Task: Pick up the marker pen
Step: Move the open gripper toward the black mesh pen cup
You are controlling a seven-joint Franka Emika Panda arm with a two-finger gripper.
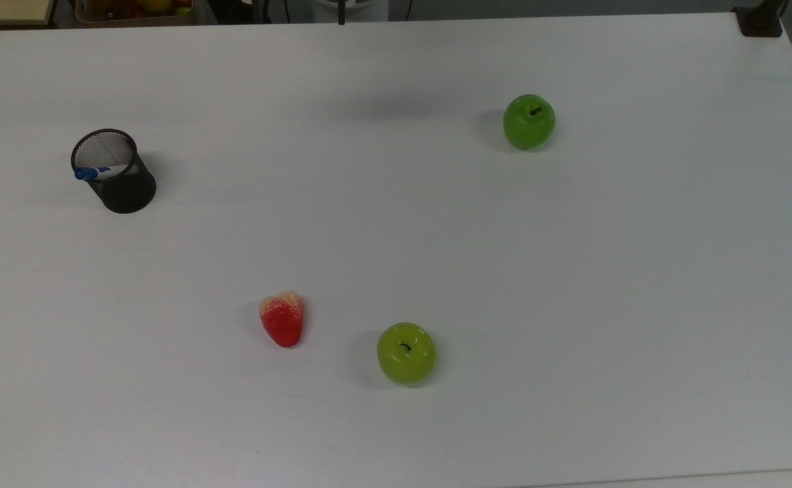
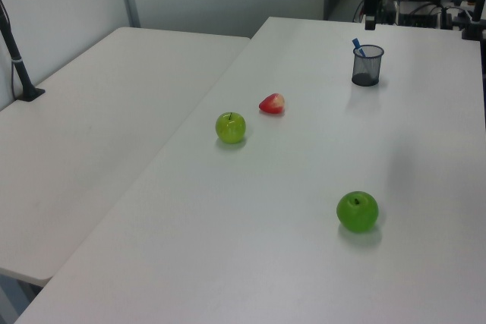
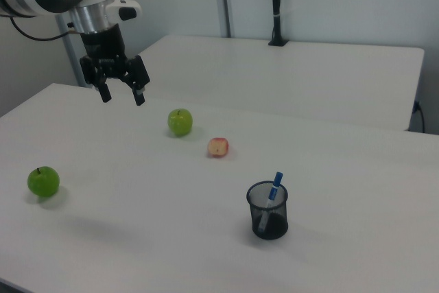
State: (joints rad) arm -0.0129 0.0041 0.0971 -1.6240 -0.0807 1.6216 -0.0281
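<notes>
The marker pen stands leaning inside a black mesh cup on the white table, its blue cap poking up over the rim and its white barrel showing through the mesh; in the top view the cup sits toward the top view's left, with the pen lying across its mouth, cap toward the top view's left. In the left view the cup is at the far end of the table with the blue cap sticking out above it. The gripper hangs in the air well above the table at the right view's upper left, well apart from the cup, its two black fingers spread apart and holding nothing. Below it, near the right view's left edge, rests a dark green apple; a lighter, yellow-green apple sits farther along, and just beside it lies a red strawberry-like piece of fruit. In the top view that red fruit and the light apple are near each other toward the bottom, while the dark apple sits alone toward the top view's upper right. A second white table stands alongside
</notes>
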